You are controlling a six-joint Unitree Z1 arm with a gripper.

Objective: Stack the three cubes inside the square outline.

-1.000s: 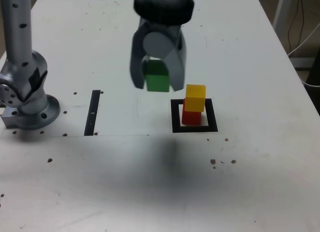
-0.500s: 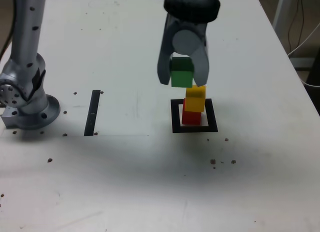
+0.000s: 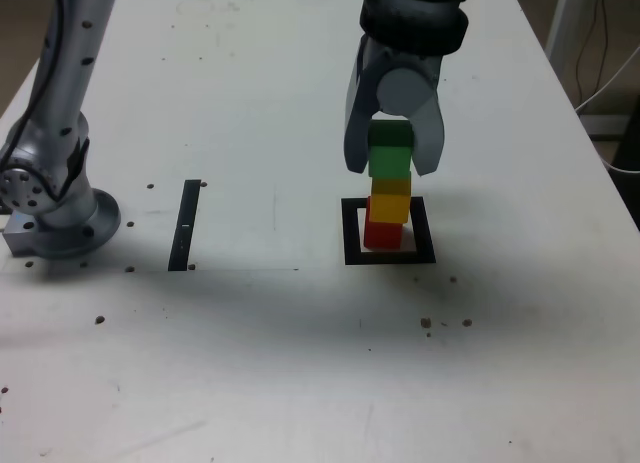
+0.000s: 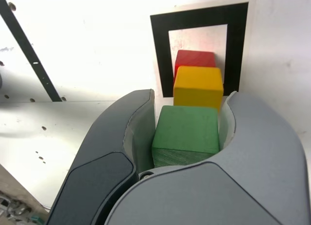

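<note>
Claw [image 3: 392, 155] clamps green cube [image 3: 390, 151] above yellow cube [image 3: 390, 200]; table clear around.

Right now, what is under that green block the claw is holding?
The yellow cube sits directly below the green cube, atop the red cube inside the square outline. Whether green touches yellow cannot be told.

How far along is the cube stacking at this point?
Done: the red cube sits inside the square outline with the yellow cube on top of it. In hand: the gripper is shut on the green cube, held directly above the yellow one; whether they touch is unclear. Left: set the green cube down squarely, release it and pull away.
</note>
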